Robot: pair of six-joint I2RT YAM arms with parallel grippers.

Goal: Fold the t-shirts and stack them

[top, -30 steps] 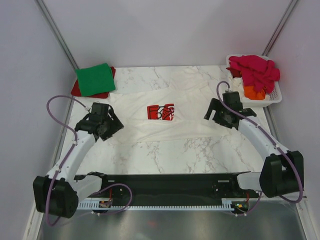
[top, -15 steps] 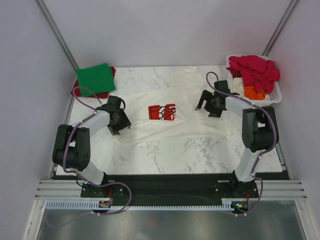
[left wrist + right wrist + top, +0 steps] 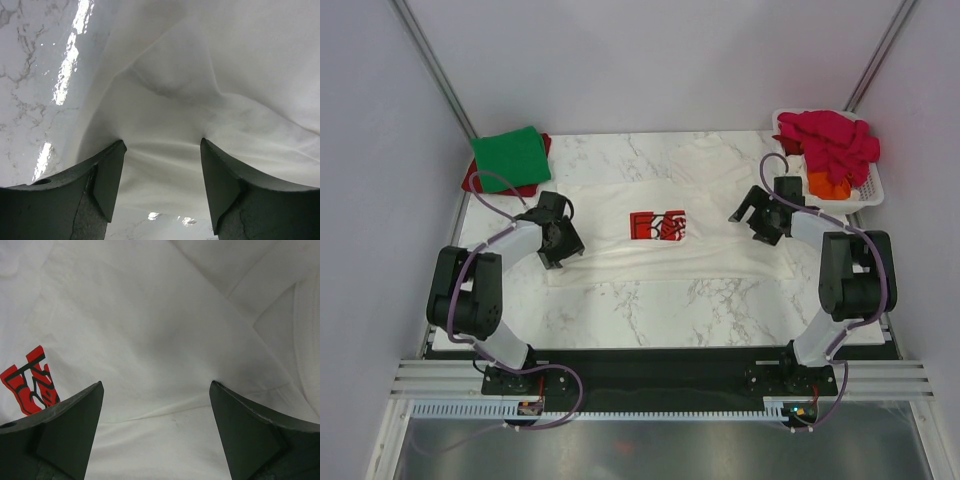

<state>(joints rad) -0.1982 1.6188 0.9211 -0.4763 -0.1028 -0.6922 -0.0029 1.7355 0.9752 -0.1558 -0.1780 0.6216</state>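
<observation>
The large white t-shirt (image 3: pixel 720 235) lies spread across the marble table, with its red chest print (image 3: pixel 658 226) near the middle. My left gripper (image 3: pixel 563 250) is open and presses down on the shirt's left edge. In the left wrist view the gripper (image 3: pixel 161 150) has wrinkled white cloth (image 3: pixel 165 100) between its fingers. My right gripper (image 3: pixel 750 222) is open over the shirt's right part. In the right wrist view it (image 3: pixel 156 390) stands wide over flat cloth, with the print (image 3: pixel 30 382) at the left. A folded green shirt (image 3: pixel 510 158) lies on a red one (image 3: pixel 470 181) at the back left.
A white slatted basket (image 3: pixel 868 192) at the back right holds magenta shirts (image 3: pixel 830 140) and an orange one (image 3: pixel 828 185). Bare marble (image 3: pixel 720 300) runs along the front of the table. Metal frame posts stand at both back corners.
The white shirt has slid right, and the print with it. Its upper right part still lies spread near the back. Both grippers moved down onto the shirt's side edges.
</observation>
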